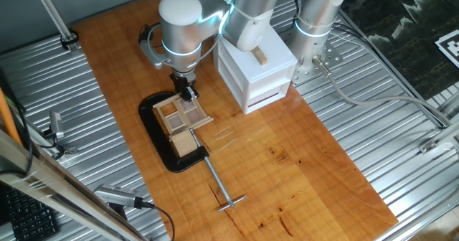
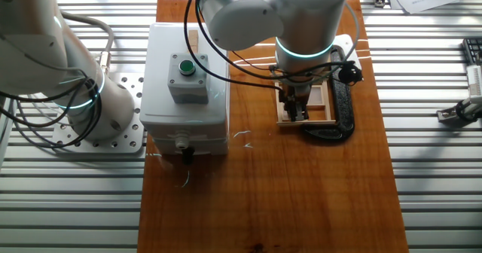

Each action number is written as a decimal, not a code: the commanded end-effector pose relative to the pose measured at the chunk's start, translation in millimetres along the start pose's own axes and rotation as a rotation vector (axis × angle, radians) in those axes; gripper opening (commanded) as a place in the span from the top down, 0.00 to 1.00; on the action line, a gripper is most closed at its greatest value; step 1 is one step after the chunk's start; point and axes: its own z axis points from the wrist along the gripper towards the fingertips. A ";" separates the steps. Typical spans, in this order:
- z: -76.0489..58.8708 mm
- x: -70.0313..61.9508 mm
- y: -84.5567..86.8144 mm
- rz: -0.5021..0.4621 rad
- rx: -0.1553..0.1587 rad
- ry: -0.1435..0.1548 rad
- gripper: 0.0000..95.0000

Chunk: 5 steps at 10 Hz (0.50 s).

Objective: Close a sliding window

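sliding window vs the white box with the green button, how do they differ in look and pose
The sliding window is light wood, a low frame with a pane grid, held in a black C-clamp; the white box is white and solid-sided. The window is smaller and flatter; the box is larger and taller, with a green button on top. The gripper is down at the window, while the box stands apart from it. Both sit on the same wooden table.
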 end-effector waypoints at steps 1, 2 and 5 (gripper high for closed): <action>29.8 0.3 -2.2 -0.001 0.004 0.002 1.00; 29.8 0.9 -3.7 -0.003 0.004 0.002 1.00; 30.8 2.9 -8.9 -0.010 0.007 -0.001 1.00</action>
